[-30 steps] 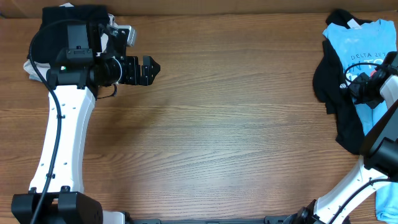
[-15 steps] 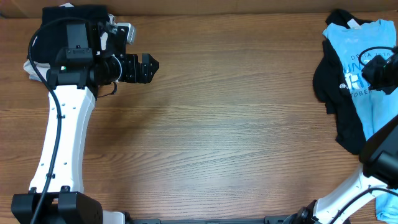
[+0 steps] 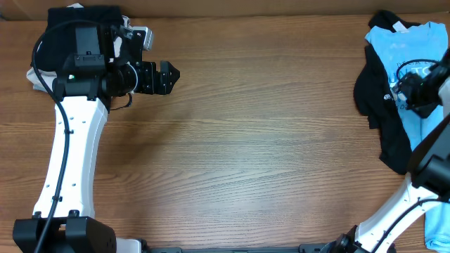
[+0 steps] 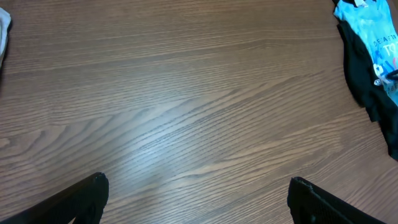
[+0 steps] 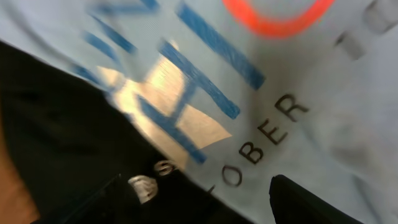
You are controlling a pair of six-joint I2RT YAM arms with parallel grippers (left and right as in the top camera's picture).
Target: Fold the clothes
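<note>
Clothes (image 3: pixel 385 123) lie heaped at 2 o'clock on the table (image 3: pixel 267 140): blue T-shirt (image 3: pixel 411 42), black top (image 3: pixel 369 91) touching it. Right gripper (image 3: pixel 406 90) sits low over the shirt's letters, fingers spread (it has barely shifted overall). Left gripper (image 3: pixel 172 75), spread wide too, stays at 10 o'clock.

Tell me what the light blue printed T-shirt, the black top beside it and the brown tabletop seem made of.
Light blue printed T-shirt: soft matte knit cloth, probably cotton jersey; it lies rumpled.
Black top: similar limp matte cloth, lying in folds; fibre unclear.
Brown tabletop: wood-grain surface with slight sheen; solid wood or laminate, cannot tell.
</note>
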